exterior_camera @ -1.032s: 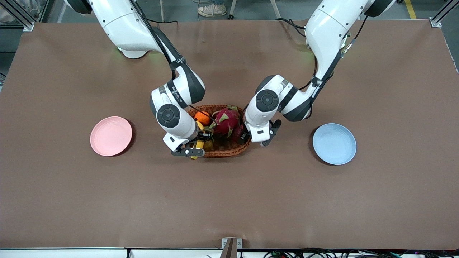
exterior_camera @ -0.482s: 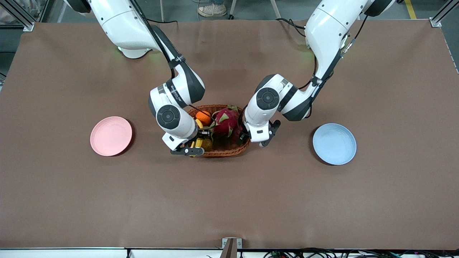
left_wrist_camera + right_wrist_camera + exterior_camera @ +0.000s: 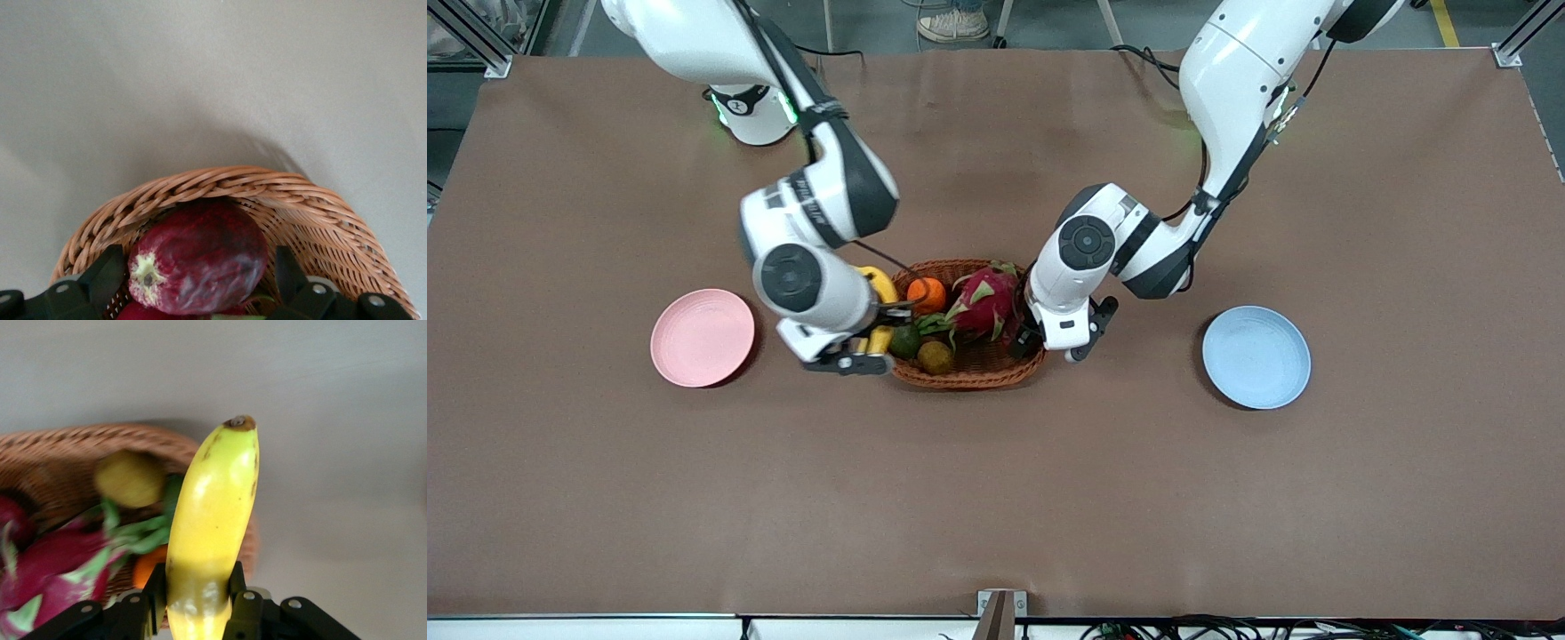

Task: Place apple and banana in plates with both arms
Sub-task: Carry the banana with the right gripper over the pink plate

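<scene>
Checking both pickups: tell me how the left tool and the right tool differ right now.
The left tool is open, its fingers flanking the apple that lies in the basket; the right tool is shut on the banana. The left tool sits low at the basket's end toward the left arm; the right tool is up by the basket's rim toward the pink plate. Both point at fruit.
</scene>
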You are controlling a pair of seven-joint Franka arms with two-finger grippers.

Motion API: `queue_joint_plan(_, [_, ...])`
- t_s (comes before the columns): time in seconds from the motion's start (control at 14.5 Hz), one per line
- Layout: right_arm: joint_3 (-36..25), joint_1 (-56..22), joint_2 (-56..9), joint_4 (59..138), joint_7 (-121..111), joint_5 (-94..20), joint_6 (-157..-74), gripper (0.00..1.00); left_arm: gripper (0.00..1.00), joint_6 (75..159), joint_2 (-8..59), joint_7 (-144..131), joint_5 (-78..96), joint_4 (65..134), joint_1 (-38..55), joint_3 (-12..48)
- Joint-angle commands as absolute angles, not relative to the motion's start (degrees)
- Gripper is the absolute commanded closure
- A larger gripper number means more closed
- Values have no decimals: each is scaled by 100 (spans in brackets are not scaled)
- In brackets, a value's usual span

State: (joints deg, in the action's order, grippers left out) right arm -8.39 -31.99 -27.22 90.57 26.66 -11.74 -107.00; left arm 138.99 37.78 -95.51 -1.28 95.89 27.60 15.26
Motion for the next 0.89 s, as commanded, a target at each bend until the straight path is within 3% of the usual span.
queue_joint_plan(0.0, [-1185, -2778, -2408, 9298, 2566, -1012, -10582, 95, 0, 14089, 3779, -9686, -246, 9659, 2830, 1485])
queue_joint_plan(0.14, [-1493, -2568, -2373, 9499, 2427, -607, -10582, 96, 0, 14106, 3823, -9686, -246, 9650, 2830, 1485])
queue_joint_plan(0.48, [-1538, -1733, -2153, 10115, 1373, -467, -10644, 95, 0, 14387, 3964, -9764, -246, 9659, 2874, 1477])
queue_joint_plan(0.62, [-1538, -1652, -2153, 10422, 1161, 233, -10897, 95, 0, 14388, 3973, -9765, -255, 9659, 2874, 1477])
queue_joint_plan(0.76, [-1538, -1661, -2145, 10616, 1134, 788, -11257, 94, 6, 14388, 3973, -9765, -255, 9668, 2883, 1468])
queue_joint_plan(0.83, [-1529, -1679, -2145, 10739, 1142, 1052, -11407, 94, 14, 14388, 3973, -9765, -255, 9659, 2883, 1468])
